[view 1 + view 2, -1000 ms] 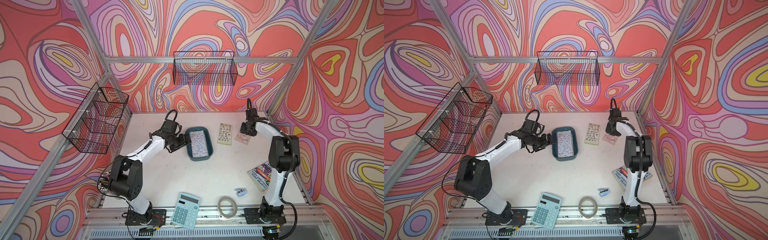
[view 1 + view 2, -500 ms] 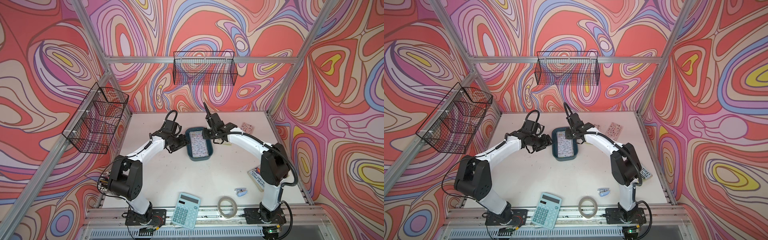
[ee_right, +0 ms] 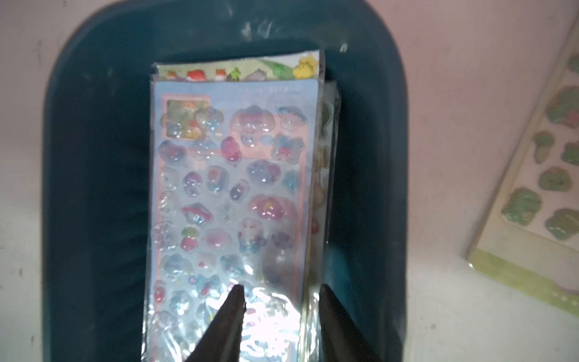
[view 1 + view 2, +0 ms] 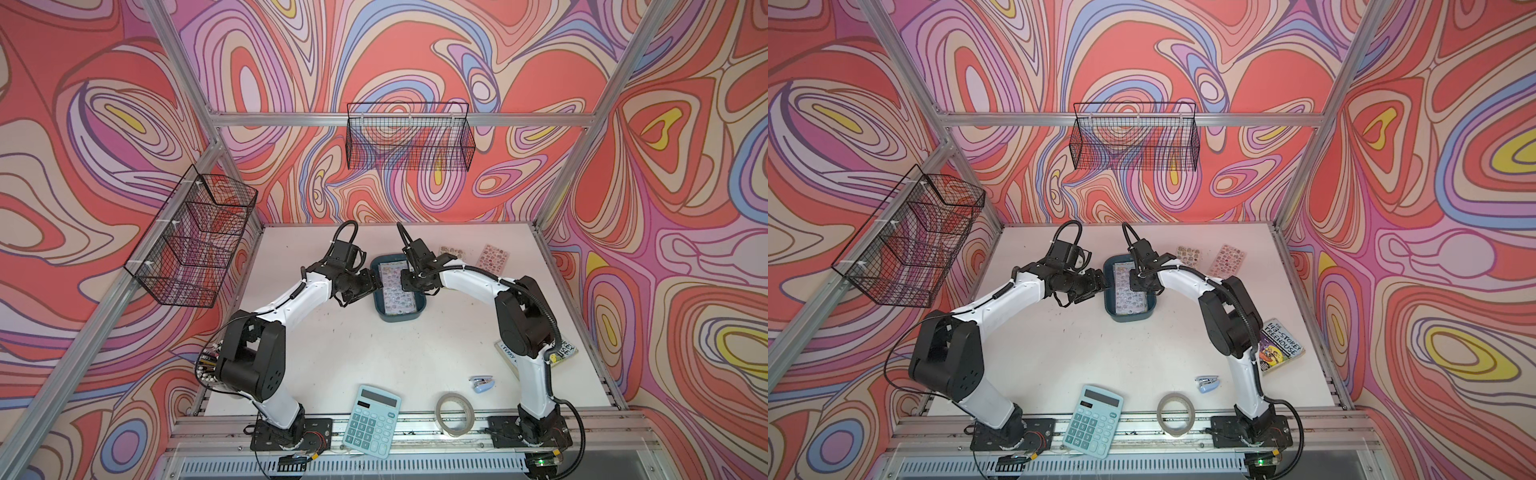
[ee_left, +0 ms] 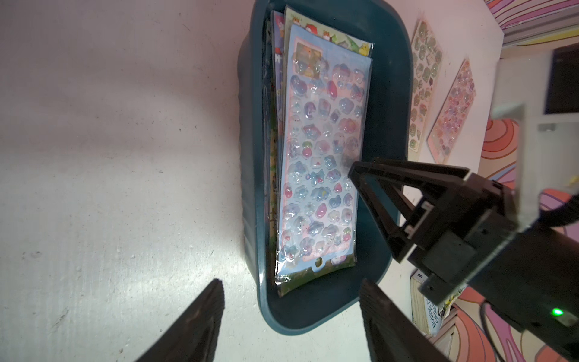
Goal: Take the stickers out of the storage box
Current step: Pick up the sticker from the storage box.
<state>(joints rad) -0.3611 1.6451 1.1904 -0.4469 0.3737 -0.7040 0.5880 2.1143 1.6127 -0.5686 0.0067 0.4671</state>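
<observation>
Your right hand (image 3: pixel 280 288) is down in the storage box (image 4: pixel 400 319). Its fingers are parted across the right edge of the top sheet of the stickers (image 3: pixel 232 188) and clamp nothing. Your left hand (image 4: pixel 375 287) is spread wide at the box's left rim, released. The stack lies flat inside the box, mid-tabletop (image 4: pixel 374 357). A green sheet (image 4: pixel 1186 254) and a pink sheet (image 4: pixel 1227 259) lie on the tabletop to the far right.

Lower stickers (image 5: pixel 277 78) in the box (image 5: pixel 388 94) are covered by the top sheet (image 5: pixel 322 156), edges alone being shown. The book (image 4: pixel 566 348) is half hidden by the right arm (image 4: pixel 523 320); the sheet's near end is lost in glare.
</observation>
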